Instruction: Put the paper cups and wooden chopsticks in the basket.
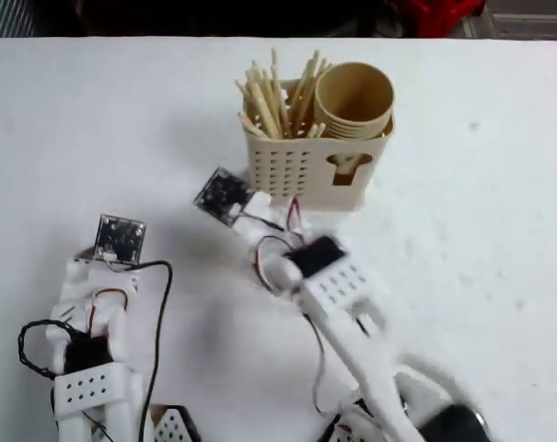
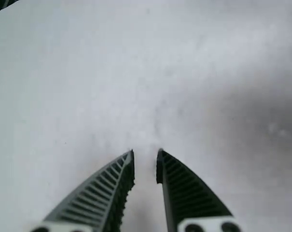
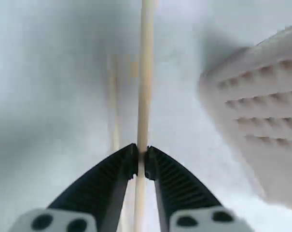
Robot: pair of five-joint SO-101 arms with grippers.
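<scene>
**Almost home: one piece in hand**

The right gripper (image 3: 141, 157) was the one to watch. Its black ribbed jaws were clamped on a single pale wooden chopstick (image 3: 146, 72), which ran straight out past the tips, above the white table (image 1: 94, 120). Just beside it stood the cream, perforated plastic basket (image 3: 261, 130), near but not touching. A fainter streak lay alongside the held stick. Whether it was a second stick or only a shadow could not be told.

From the high view, the basket (image 1: 306, 170) looked well stocked. A thick sheaf of wooden chopsticks (image 1: 273, 92) stood upright in one compartment. A nested stack of tan paper cups (image 1: 354, 99) sat mouth-up in the other. The right arm (image 1: 338, 281) was stretched in towards the basket's front wall.

Off to the side, the left gripper (image 2: 146, 162) was pointed at bare table, well apart from the basket. Its jaws were parted by a narrow gap, with nothing between them.

By the look of it, the job was very nearly done. The cups were in and most of the sticks were in. Next was to lift the gripped stick over the rim and drop it among the others.
</scene>
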